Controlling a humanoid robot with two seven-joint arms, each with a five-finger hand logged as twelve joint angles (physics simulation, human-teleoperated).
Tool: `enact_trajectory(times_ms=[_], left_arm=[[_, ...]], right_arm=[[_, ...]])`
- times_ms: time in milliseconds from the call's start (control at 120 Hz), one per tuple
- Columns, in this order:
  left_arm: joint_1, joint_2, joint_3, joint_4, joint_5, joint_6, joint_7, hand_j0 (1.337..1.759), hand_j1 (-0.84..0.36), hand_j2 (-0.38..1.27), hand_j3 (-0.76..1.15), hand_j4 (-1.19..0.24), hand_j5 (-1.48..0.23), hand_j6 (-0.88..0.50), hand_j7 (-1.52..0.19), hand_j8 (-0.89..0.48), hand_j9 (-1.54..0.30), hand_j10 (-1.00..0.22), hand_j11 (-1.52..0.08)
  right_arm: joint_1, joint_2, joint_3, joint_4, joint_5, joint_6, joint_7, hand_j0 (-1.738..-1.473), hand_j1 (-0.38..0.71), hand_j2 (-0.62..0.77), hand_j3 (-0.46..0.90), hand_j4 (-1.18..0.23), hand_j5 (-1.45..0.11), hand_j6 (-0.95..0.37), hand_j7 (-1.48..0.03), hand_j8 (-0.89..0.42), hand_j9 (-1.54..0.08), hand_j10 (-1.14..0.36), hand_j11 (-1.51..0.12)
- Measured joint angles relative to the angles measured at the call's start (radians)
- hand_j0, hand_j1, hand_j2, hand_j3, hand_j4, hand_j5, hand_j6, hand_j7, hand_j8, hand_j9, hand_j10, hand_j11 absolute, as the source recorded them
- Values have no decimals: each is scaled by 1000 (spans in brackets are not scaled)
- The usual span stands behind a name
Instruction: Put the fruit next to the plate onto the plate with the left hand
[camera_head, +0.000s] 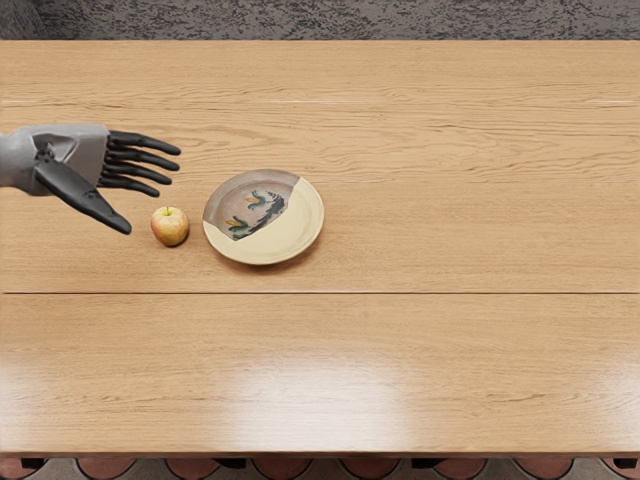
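Note:
A small yellow-red apple (170, 225) sits on the wooden table just left of a cream plate (296, 232) with a grey, painted half. My left hand (135, 185) comes in from the left edge and hovers up and to the left of the apple, apart from it. Its dark fingers (145, 160) are spread toward the right and the thumb points down toward the apple. It holds nothing. The right arm does not show.
The wooden table (420, 330) stretches wide to the right and toward the front edge. A dark wall runs along the far edge at the top.

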Motion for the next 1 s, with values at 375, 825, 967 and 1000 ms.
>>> enact_trajectory(times_ms=[375,825,967,1000], left_arm=[[-21,179,60,-181,45,179,131,1658,57,50,0,-246,-318,-247,-318,-247,-318,-246,-318],[-714,-203,835,-270,15,1022,249,1658,57,50,0,-247,-319,-247,-318,-247,-318,-247,-318],[-808,-367,1112,-279,-159,1170,254,1658,56,50,0,-246,-318,-247,-318,-247,-318,-246,-318],[-809,-368,1145,-286,-186,1184,254,1658,56,50,0,-246,-318,-247,-318,-247,-318,-246,-318]], right_arm=[[3,0,1,0,0,0,0,-1658,-303,-8,0,-38,-50,-38,-50,-38,-50,-38,-50],[20,0,1,0,0,0,0,-1658,-303,-8,0,-38,-50,-38,-50,-38,-50,-38,-50],[20,0,1,-1,0,0,0,-1658,-303,-8,0,-38,-50,-38,-50,-38,-50,-38,-50],[20,0,1,-1,0,0,0,-1658,-303,-8,0,-38,-50,-38,-50,-38,-50,-38,-50]])
